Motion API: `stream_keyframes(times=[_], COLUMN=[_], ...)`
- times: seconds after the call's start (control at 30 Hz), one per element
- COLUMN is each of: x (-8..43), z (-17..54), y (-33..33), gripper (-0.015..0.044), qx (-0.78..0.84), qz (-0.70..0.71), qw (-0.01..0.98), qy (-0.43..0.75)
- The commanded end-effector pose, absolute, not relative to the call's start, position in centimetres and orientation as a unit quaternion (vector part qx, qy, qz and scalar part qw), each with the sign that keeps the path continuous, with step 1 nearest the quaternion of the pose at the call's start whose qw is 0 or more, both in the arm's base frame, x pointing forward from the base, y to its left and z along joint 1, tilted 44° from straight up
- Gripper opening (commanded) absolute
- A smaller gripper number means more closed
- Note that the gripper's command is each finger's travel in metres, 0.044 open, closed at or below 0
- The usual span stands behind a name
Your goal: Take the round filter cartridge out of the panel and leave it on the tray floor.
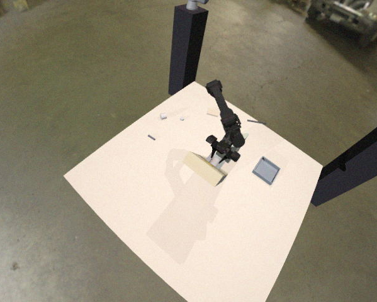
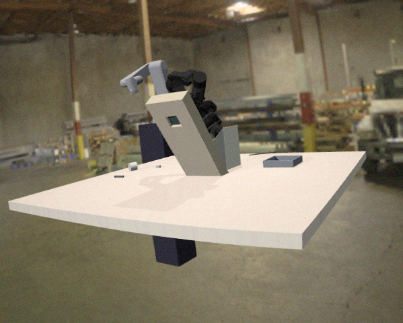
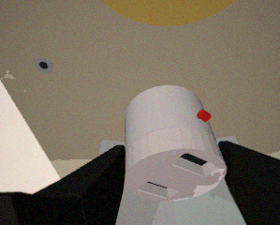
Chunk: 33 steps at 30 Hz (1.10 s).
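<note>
pale grey round filter cartridge (image 3: 169,141) with two narrow slots and a red mark, clamped between the black parallel-jaw gripper (image 3: 172,164); held out of the tilted beige service panel (image 3: 130,56), apart from the grey-blue square tray (image 1: 265,170).

Wrist view: yellow ring (image 3: 168,11) getting cropped by top edge. Exterior view: panel (image 2: 187,135) blocking gripper and cartridge. Small table parts (image 1: 163,116) unreadable.
</note>
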State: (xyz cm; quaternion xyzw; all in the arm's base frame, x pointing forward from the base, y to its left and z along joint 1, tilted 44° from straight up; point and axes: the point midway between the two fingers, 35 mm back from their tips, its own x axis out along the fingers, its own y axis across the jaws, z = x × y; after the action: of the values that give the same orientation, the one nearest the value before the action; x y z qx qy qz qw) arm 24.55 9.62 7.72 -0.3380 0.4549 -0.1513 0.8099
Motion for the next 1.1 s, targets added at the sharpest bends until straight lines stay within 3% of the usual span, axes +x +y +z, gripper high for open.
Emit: stream_keyframes(times=[0.0, 0.7, 1.07], x=[25.3, 21.2, 21.3], z=[8.6, 14.5, 11.1], y=[10.5, 16.0, 19.2], gripper=[0.0000, 0.0000, 0.0000], qx=[-0.332, -0.332, -0.331], qz=[-0.150, -0.149, -0.149], qw=[0.815, 0.813, 0.814], qy=[0.451, 0.453, 0.453])
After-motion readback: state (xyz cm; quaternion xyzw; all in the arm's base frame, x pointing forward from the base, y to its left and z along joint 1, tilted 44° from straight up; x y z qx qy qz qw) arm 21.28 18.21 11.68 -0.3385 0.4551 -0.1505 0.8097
